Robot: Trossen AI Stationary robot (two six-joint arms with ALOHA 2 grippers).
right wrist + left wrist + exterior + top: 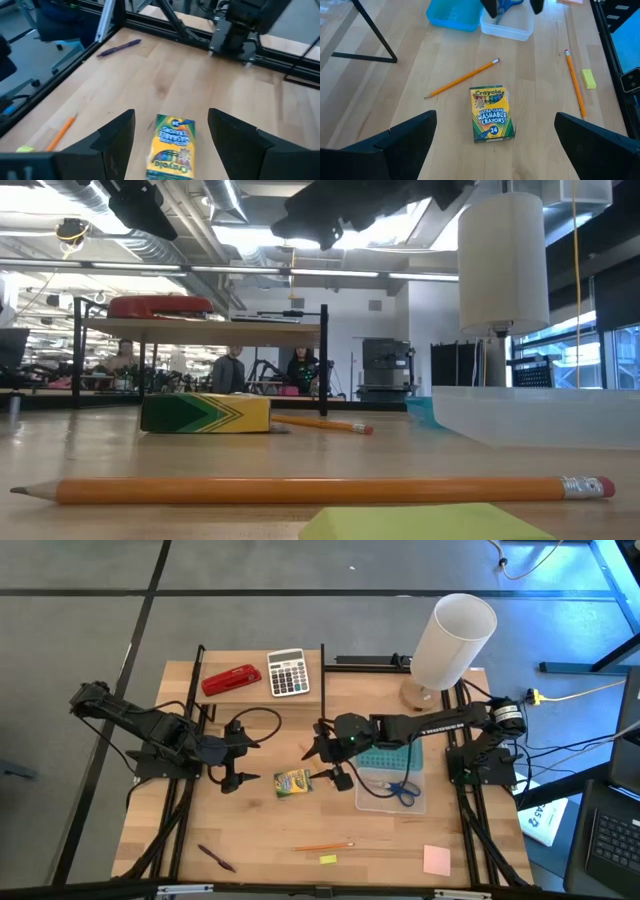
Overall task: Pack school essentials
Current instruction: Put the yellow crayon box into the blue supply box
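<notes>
At centre frame, the Crayola crayon box point(292, 782) lies flat (label up) between the spread-open, empty left gripper point(237, 752) and right gripper point(329, 764).

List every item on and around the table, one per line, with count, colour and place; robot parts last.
cardboard crayon box: one, yellow-green, table middle
wooden pencils: two, orange, one near front edge, one by the crayon box
plastic pen: one, dark purple, front left
small flat piece: one, yellow, front
square note pad: one, pink, front right
scissors: one, blue-handled, inside clear plastic bin
stapler: one, red, back left
calculator: one, grey, back
left end effector: open, left of crayon box
right end effector: open, over crayon box
</notes>
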